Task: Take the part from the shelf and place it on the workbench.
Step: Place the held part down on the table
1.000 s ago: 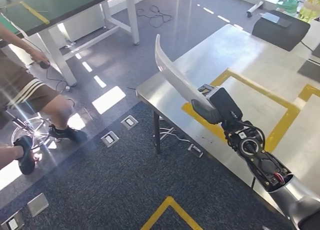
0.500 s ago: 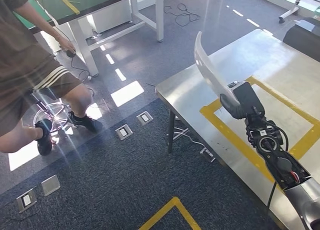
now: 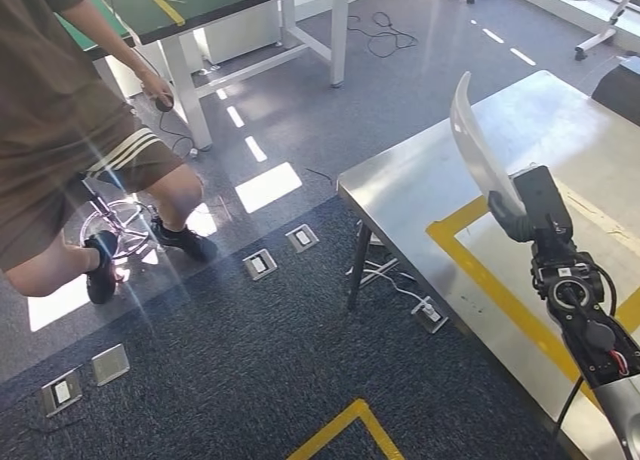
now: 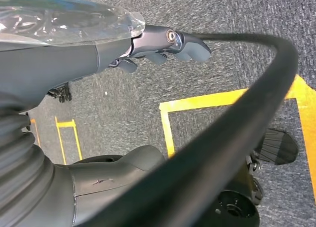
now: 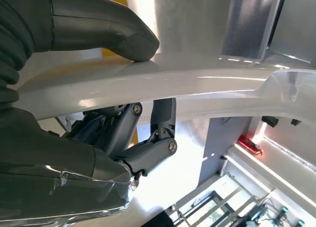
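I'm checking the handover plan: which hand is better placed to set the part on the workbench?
The right. The right hand already grips the part above the workbench. The left hand hangs over the carpet, holding nothing.

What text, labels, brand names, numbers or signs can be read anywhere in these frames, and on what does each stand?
None can be read.
The curved silver part held by the right hand carries no print in the head or right wrist view.
The steel workbench bears only yellow tape lines, no lettering.
The grey floor plates have marks too small to read.
The left hand shows no label.
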You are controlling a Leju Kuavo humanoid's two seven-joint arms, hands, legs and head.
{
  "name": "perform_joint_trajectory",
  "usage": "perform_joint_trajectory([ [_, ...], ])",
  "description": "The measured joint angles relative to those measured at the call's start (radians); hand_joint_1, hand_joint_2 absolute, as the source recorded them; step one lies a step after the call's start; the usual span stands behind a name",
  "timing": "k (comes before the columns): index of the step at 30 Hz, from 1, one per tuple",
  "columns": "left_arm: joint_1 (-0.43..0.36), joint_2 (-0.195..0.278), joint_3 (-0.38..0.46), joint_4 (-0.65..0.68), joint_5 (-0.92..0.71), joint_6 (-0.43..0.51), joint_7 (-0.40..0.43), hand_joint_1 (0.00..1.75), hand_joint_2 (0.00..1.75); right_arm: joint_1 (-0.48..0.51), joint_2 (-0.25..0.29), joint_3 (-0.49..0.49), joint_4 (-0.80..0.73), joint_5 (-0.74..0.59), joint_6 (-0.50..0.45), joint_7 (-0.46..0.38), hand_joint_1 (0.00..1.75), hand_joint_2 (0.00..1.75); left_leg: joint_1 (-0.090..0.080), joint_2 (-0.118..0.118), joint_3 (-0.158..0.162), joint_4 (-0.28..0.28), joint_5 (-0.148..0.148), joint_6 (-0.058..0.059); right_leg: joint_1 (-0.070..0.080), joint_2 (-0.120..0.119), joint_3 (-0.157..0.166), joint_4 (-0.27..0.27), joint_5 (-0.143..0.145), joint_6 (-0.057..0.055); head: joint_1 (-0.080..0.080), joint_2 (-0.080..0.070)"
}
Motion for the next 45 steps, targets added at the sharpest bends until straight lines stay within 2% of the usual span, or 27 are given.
perform_joint_trajectory([
  [2,0.0,0.0,0.0,0.0,0.0,0.0,0.0,0.0,1.75,0.002,0.0,-0.006,0.005,0.0,0.0,0.0,1.75,1.75,0.0,0.0,0.0,0.0,0.0,0.0,-0.001,0.0,0.0,0.0,-0.001,0.004,0.0,0.0],
  [9,0.0,0.0,-0.001,0.0,0.003,0.0,0.0,0.0,1.75,0.017,0.0,-0.043,0.029,-0.027,-0.027,-0.015,1.75,1.75,0.001,0.0,0.003,-0.001,0.0,0.0,0.0,0.0,0.0,0.0,-0.002,0.006,0.0,0.0],
  [16,0.0,0.0,-0.006,0.0,0.006,-0.004,0.0,0.0,1.75,0.076,-0.005,-0.161,0.08,-0.084,-0.069,-0.053,1.75,1.75,0.002,0.0,0.004,-0.003,0.0,0.0,0.001,0.0,0.001,0.001,-0.003,0.006,-0.001,0.0],
  [27,0.0,0.0,-0.028,0.0,0.003,-0.015,-0.02,0.0,1.75,0.159,-0.018,-0.337,0.155,-0.093,-0.14,-0.049,1.75,1.75,0.002,0.0,0.005,-0.003,-0.002,-0.001,0.001,0.0,0.0,0.0,-0.004,0.006,-0.001,0.0],
  [36,0.0,0.0,-0.045,0.0,0.004,-0.018,-0.036,0.0,1.75,0.19,-0.019,-0.457,0.226,-0.155,-0.183,-0.073,1.75,1.75,0.002,0.001,0.006,-0.003,-0.002,-0.002,0.001,0.001,0.001,0.001,-0.004,0.006,-0.002,0.0],
  [40,-0.001,0.0,-0.048,0.0,0.009,-0.025,-0.044,0.0,1.75,0.189,-0.019,-0.482,0.249,-0.156,-0.182,-0.079,0.0,0.0,0.002,0.001,0.006,-0.003,-0.002,-0.002,0.001,0.002,0.001,0.001,-0.004,0.006,-0.001,0.0],
  [45,-0.002,0.0,-0.051,0.0,0.007,-0.023,-0.054,0.0,1.75,0.181,-0.019,-0.495,0.275,-0.165,-0.178,-0.09,0.0,0.0,0.002,0.001,0.007,-0.003,-0.002,-0.002,0.001,0.002,0.003,0.001,-0.004,0.006,-0.001,0.0],
])
